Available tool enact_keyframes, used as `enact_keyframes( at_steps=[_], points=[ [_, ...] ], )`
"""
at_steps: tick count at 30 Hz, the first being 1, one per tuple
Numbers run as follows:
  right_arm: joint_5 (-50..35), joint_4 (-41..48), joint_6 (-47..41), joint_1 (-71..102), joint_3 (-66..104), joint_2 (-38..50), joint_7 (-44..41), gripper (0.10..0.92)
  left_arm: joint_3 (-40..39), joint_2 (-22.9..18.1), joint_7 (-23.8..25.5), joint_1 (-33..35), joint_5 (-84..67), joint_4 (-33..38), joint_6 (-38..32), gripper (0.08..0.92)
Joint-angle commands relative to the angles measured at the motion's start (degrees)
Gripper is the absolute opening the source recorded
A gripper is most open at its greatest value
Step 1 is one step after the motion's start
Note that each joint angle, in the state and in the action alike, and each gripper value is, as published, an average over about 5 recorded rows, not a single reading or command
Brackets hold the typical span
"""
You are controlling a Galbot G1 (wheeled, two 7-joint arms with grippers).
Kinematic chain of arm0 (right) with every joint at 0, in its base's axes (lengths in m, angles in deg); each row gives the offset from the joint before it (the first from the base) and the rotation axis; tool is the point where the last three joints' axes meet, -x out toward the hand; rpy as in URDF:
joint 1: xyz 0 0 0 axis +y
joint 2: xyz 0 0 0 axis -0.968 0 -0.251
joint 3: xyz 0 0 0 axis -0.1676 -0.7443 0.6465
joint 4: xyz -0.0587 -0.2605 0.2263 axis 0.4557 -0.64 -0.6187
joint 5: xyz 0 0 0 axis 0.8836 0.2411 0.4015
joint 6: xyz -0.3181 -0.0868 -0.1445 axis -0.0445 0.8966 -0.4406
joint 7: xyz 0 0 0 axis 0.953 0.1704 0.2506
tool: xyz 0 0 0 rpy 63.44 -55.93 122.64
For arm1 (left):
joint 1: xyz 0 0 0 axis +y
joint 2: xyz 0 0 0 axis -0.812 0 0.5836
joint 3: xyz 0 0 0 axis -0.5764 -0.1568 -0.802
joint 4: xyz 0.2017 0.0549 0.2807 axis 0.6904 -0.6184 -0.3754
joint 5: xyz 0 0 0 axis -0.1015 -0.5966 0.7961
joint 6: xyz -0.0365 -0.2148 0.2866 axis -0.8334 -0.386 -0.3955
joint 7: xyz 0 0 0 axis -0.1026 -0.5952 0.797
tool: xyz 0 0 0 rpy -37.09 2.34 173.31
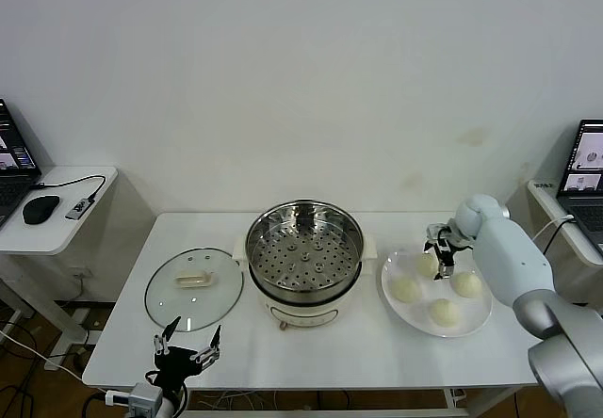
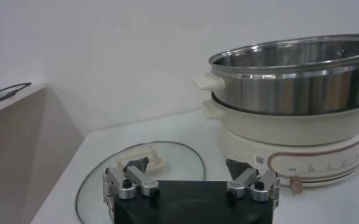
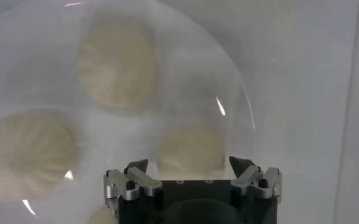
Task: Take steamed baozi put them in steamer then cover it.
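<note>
Bench (image 1: pixel 311 357) carries 3 groups in a row. Steamer (image 1: pixel 303 265) stands at centre, uncovered, its perforated tray bare. Cover (image 1: pixel 194 288) lies flat on the bench just beside the steamer on the robot's left, handle up. White plate (image 1: pixel 471 322) sits on the steamer's right side and holds 4 steamed baozi (image 1: pixel 405 289), all still on it.

Right gripper (image 1: pixel 444 261) is down over the far part of the plate. In the right wrist view its jaws stand apart on either side of 1 bun (image 3: pixel 191 149); contact with the dough cannot be confirmed, and nothing is seen lifted.

Left gripper (image 1: pixel 188 343) hangs at the bench's near edge, in front of the cover, jaws wide open and holding nothing.

Side tables stand at both ends of the bench, each with a laptop; the left 1 also bears a mouse (image 1: pixel 40 209).
</note>
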Motion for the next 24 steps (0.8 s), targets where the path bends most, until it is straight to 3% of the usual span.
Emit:
enact_keyframes(
  at_steps=[1, 14, 24],
  points=[
    [0.01, 0.95, -0.10, -0.15, 0.22, -0.43, 0.61, 0.663, -0.09, 0.01, 0.06, -0.12, 0.12, -0.08, 0.06, 0.823],
    [-4.87, -2.04, -0.88, -1.47, -0.72, 2.40, -0.83, 0.628, -0.04, -0.08, -0.46, -0.06, 0.20, 0.27, 0.07, 0.823],
    [-20.94, -14.51, -4.33, -12.33, -14.28, 9.07, -8.13, 0.628, 0.15, -0.40, -0.86, 0.41, 0.17, 1.66, 0.11, 0.823]
  ],
)
